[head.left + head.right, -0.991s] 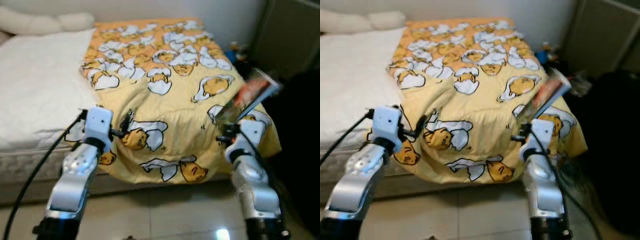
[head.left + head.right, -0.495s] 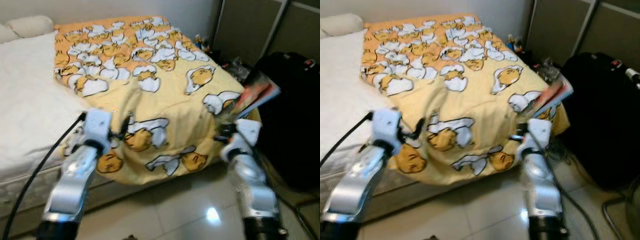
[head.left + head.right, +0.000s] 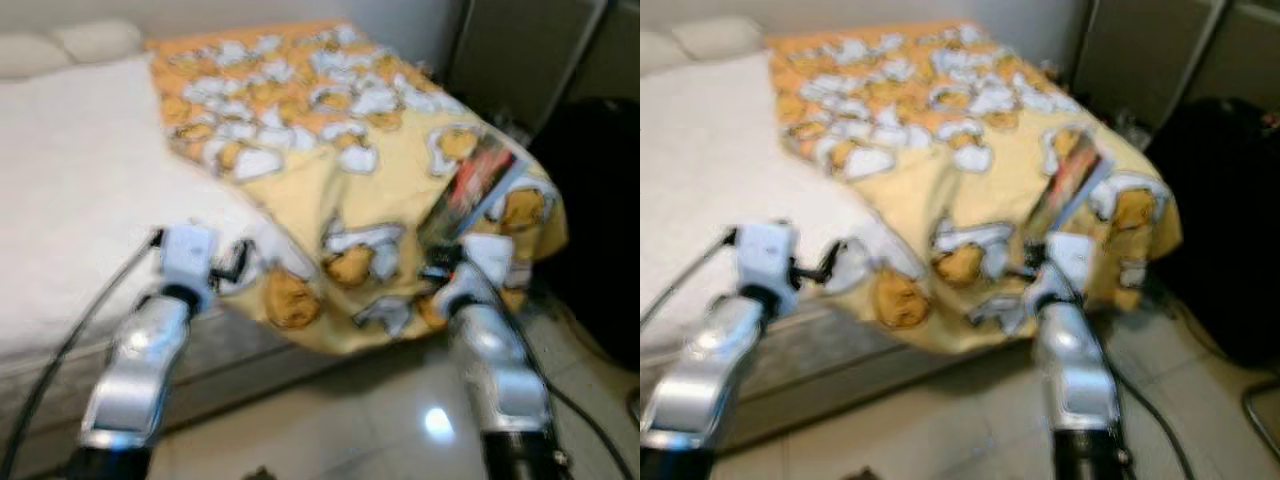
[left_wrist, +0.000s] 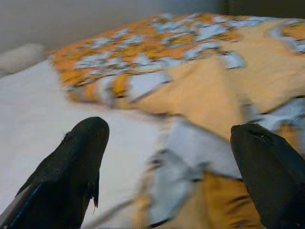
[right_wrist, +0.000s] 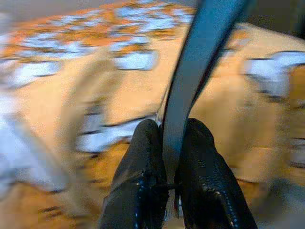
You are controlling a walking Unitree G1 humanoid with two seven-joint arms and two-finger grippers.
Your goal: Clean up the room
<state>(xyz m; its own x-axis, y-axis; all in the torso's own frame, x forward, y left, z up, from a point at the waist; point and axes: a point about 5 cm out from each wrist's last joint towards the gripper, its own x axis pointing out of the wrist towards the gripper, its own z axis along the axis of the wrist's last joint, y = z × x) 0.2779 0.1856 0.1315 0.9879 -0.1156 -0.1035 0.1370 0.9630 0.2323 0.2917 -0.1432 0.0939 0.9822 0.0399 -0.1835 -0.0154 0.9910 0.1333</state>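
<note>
My right gripper is shut on the lower edge of a thin magazine with a red and dark cover, holding it upright over the bed's foot corner. In the right wrist view the two black fingers pinch the magazine's dark edge. My left gripper hovers at the mattress edge and is open, its fingers spread wide with nothing between them. A yellow blanket printed with cartoon eggs lies rumpled across the bed and hangs over its corner. The pictures are blurred.
A bare white mattress takes up the left, with pale pillows at its head. A black bag stands at the right beside a dark cabinet door. Glossy floor tiles lie in front of the bed.
The whole view has swung and blurred, so the camera moved; the bed now sits further right in the picture. The right gripper still holds the magazine; the left stays open.
</note>
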